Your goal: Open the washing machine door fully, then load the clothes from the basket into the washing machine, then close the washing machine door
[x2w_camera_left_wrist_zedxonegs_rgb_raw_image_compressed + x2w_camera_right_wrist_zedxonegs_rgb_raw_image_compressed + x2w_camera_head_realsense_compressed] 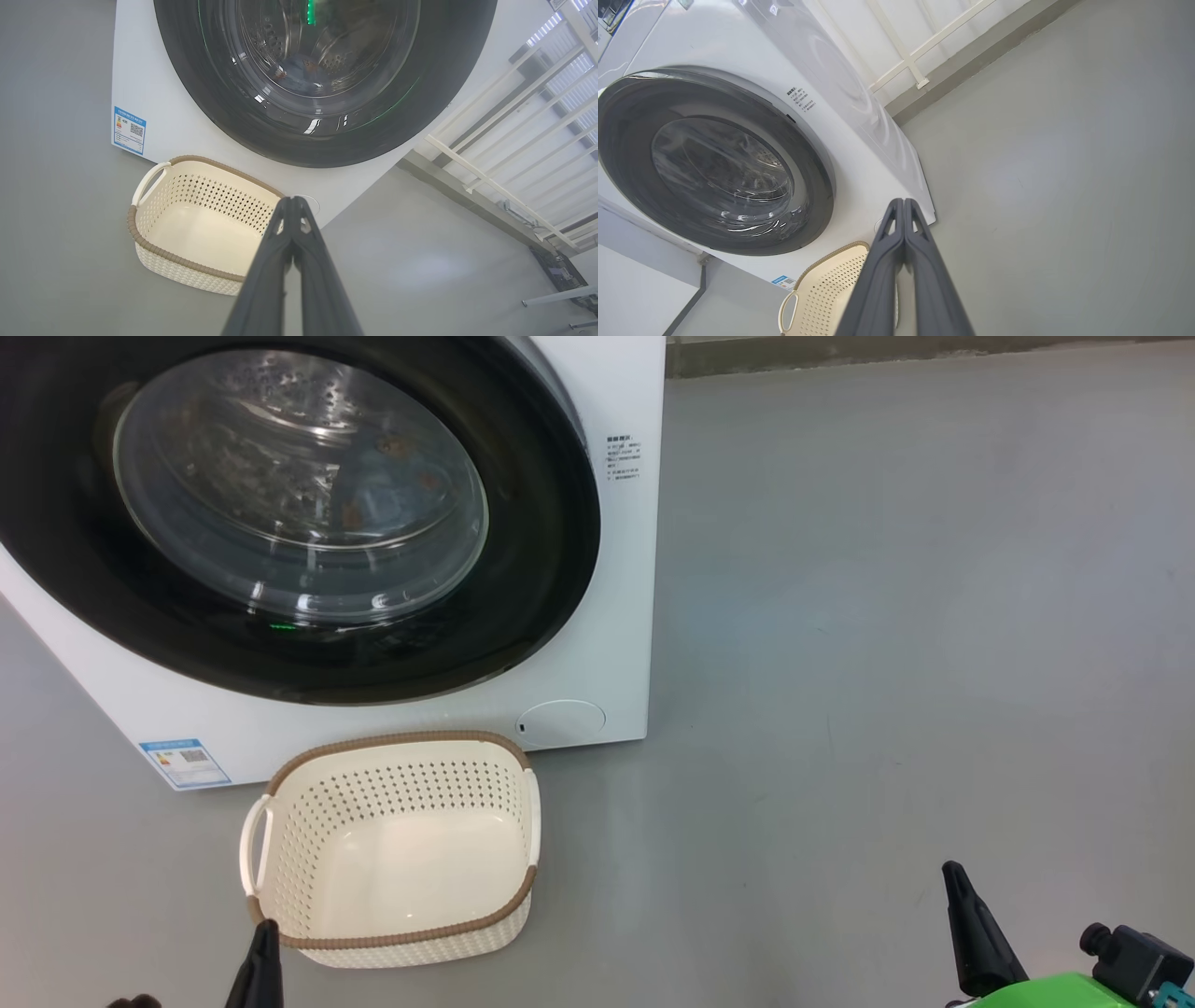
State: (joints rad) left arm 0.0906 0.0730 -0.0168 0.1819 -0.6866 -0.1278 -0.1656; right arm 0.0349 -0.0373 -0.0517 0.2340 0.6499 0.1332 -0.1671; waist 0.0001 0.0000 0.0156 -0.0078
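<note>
Glossy black round door (546, 541) sits flush on the white washing machine (621, 616), with bear-print clothes (369, 490) behind its bulging glass. A perforated cream basket (401, 739) stands just before it, and smooth grey floor (887, 616) lies open rightward. The left gripper (292, 201) and right gripper (903, 202) are pinched together, holding nothing.

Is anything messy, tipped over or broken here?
No, nothing looks wrong. The basket stands upright and empty on the floor in front of the washing machine. The washing machine door is shut, and the clothes sit inside behind its glass.
</note>
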